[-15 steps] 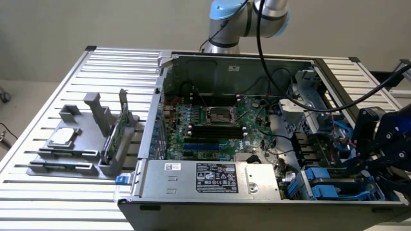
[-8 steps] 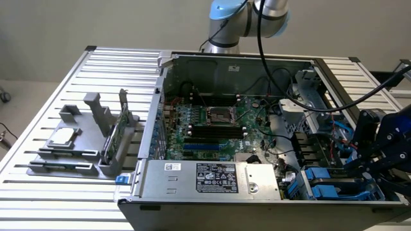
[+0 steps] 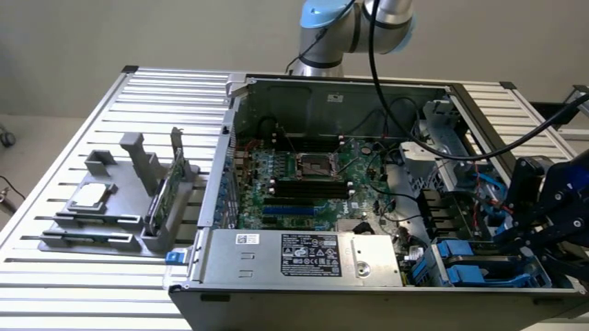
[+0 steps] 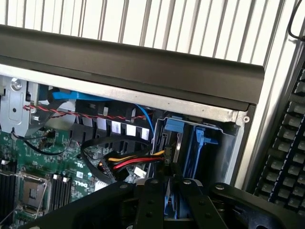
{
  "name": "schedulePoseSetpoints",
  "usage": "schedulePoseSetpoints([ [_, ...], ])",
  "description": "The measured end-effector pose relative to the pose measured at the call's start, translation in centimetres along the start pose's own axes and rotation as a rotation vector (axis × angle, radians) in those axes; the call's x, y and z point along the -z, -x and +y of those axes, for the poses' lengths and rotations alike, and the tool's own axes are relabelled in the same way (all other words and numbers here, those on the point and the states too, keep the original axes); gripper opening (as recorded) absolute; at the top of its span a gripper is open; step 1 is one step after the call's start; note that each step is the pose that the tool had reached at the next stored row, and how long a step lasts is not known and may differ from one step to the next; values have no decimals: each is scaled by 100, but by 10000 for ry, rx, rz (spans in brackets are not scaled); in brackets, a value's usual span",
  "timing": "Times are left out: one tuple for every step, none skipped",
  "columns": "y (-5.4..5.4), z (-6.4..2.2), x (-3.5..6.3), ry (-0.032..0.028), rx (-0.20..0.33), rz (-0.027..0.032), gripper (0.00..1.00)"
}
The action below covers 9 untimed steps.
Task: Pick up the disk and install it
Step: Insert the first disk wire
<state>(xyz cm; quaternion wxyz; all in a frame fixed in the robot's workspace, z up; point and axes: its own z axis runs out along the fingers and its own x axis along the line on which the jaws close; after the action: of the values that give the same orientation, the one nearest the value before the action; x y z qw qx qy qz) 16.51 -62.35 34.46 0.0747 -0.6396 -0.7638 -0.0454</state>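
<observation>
One open computer case lies on one slatted metal surface. Inside it sit one green motherboard with one CPU socket, and one silver power supply bearing one dark label. One grey parts holder stands beside the case, carrying one small square silver chip and one upright green circuit card. One robot arm rises behind the case. One keyboard shows in the wrist view.

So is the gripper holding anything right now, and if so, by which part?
Apparently yes: in the wrist view the gripper fingers are closed around the red, yellow and black cable, gripped by its black connector. It is in the computer case by the drive bays.
</observation>
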Motion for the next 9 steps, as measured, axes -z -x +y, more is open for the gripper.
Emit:
schedulePoseSetpoints([
  [-1,-1,0,35,2,-7,18],
  [-3,-2,-1,68,5,-15,18],
  [-7,-4,-2,93,8,-19,18],
  [-12,-8,-6,118,11,-22,18],
  [-18,-14,-8,134,12,-25,18],
  [-24,-20,-11,152,14,-29,18],
  [-29,-25,-14,164,12,-30,18],
  [-32,-26,-16,174,9,-32,18],
  [-35,-26,-17,187,2,-33,18],
])
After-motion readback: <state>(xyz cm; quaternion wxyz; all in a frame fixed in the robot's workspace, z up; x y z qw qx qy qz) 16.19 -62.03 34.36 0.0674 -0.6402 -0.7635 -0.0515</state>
